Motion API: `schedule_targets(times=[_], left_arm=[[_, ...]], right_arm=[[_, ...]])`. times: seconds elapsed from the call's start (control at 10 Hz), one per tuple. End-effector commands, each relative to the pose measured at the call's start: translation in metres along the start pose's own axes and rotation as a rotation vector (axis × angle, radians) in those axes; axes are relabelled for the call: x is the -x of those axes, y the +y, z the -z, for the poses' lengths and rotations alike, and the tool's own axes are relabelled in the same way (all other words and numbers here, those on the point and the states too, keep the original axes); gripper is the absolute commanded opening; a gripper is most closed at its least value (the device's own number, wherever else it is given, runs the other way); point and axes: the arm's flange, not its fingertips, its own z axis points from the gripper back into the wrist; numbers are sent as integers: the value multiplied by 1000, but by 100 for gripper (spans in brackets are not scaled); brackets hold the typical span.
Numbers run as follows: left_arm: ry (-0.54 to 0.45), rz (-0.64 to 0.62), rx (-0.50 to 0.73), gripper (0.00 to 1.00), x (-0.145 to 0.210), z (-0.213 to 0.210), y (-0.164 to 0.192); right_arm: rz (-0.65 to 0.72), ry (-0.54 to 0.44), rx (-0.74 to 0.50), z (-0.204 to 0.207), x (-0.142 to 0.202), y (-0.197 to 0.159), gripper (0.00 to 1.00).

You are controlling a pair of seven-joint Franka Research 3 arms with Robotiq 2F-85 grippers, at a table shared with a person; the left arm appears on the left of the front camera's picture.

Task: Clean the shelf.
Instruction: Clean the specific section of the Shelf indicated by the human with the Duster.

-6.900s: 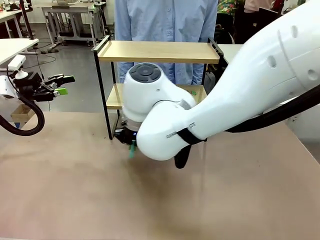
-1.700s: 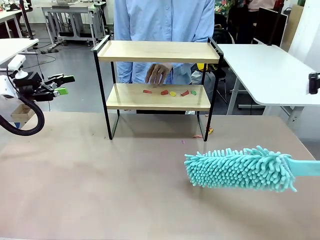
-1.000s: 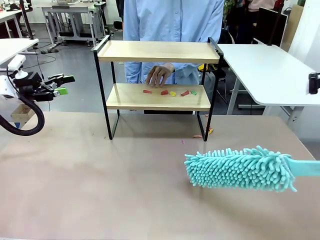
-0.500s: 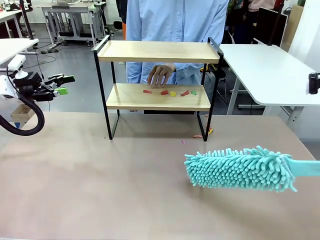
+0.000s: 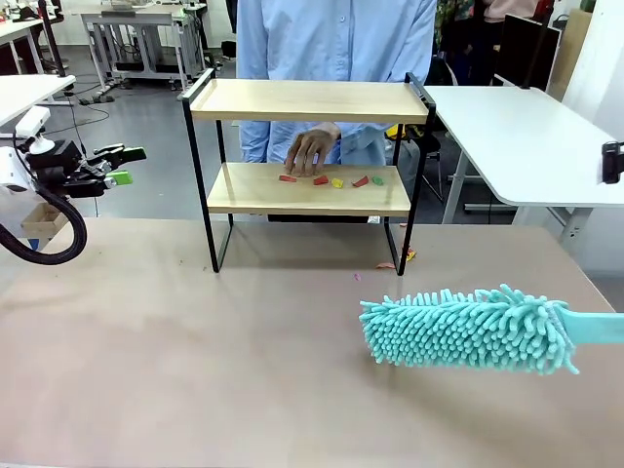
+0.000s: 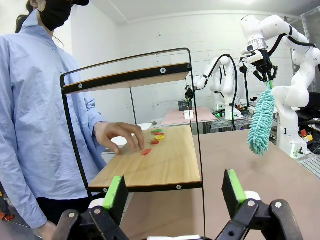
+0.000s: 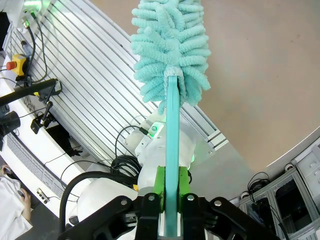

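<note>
The shelf (image 5: pixel 307 100) stands at the table's far side, with several small coloured bits (image 5: pixel 331 180) on its lower board. A person's hand (image 5: pixel 310 148) rests on that board beside them. A fluffy teal duster (image 5: pixel 463 330) hangs above the table, front right of the shelf. Its handle runs off to the right. In the right wrist view my right gripper (image 7: pixel 172 176) is shut on the duster's handle, with the duster head (image 7: pixel 172 50) beyond. My left gripper (image 5: pixel 125 166) hovers open at the far left. The left wrist view has its fingers (image 6: pixel 174 189) wide apart, facing the shelf's end (image 6: pixel 165 165).
The person (image 5: pixel 336 39) stands right behind the shelf. A white table (image 5: pixel 517 136) adjoins at the right. A few small scraps (image 5: pixel 398 259) lie by the shelf's right foot. The brown tabletop (image 5: pixel 195 370) in front is bare.
Over the last second both arms and the duster have held still. The person's hand has shifted slightly on the lower board, and the person's body has moved a little.
</note>
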Motion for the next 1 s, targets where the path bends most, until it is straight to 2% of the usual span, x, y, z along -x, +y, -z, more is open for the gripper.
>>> schedule_targets(times=[0.0,0.9], left_arm=[[3,4,4,100,-3,0,-2],[3,4,4,100,-3,0,-2]], right_arm=[[-23,-5,-13,-3,0,0,13],[-23,-5,-13,-3,0,0,13]])
